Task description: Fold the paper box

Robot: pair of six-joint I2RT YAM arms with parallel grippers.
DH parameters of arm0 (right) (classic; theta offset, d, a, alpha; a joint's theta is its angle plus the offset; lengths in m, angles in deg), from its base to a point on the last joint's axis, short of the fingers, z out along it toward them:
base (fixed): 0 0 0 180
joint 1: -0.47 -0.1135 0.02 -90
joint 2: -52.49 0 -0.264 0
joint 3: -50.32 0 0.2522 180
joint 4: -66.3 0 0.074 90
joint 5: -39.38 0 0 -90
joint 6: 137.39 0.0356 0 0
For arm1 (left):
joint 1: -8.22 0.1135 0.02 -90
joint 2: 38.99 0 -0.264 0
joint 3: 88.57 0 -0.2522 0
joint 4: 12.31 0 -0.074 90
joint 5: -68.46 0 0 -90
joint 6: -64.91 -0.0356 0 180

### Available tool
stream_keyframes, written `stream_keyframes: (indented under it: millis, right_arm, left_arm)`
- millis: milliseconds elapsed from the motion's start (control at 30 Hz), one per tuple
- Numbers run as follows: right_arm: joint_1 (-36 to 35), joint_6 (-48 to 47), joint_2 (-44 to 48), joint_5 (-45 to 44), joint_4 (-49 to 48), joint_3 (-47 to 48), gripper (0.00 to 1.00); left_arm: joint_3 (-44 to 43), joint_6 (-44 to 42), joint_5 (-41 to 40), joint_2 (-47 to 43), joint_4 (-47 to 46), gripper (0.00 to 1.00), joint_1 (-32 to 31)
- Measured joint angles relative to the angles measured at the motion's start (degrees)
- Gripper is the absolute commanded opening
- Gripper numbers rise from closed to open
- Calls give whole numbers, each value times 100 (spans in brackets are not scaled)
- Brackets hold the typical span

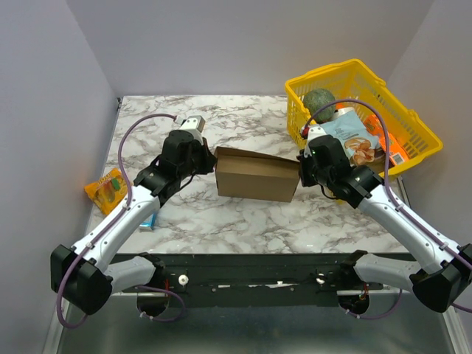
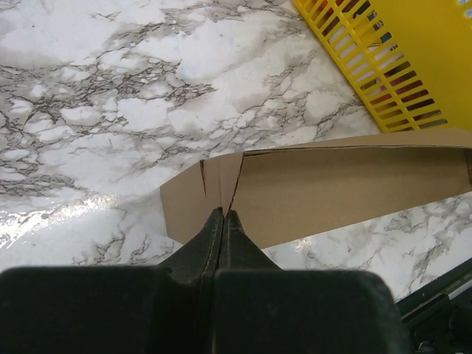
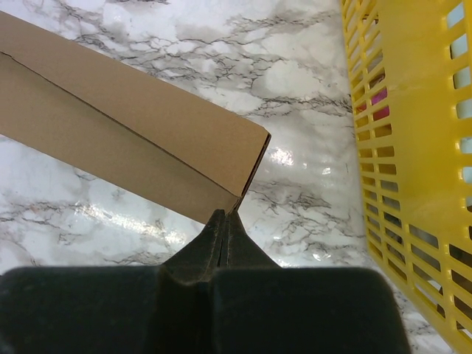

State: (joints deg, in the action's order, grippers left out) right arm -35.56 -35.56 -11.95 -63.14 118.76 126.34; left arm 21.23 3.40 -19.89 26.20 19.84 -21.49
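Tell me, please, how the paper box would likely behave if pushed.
The paper box looks thin-walled, so it is probably light and may buckle under end pressure. On the glossy marble table it would likely slide rather than tip.

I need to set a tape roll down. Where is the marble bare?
Bare marble behind the paper box, from left claw to yellow basket; more in front, between left arm and right arm. Crowded: orange packet and blue carton beside the left arm, basket at the far right.
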Motion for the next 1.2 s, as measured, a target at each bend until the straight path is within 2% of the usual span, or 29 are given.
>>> stream_keyframes:
  millis: [500,1200]
  right_arm:
    - [-2,-98,0,-76,-372,-245,1]
    - [-2,-173,-4,-245,-444,-297,1]
  left_arm:
    - [-46,415,946,323,-393,0,601]
    - [-319,581,1220,415,-251,0,686]
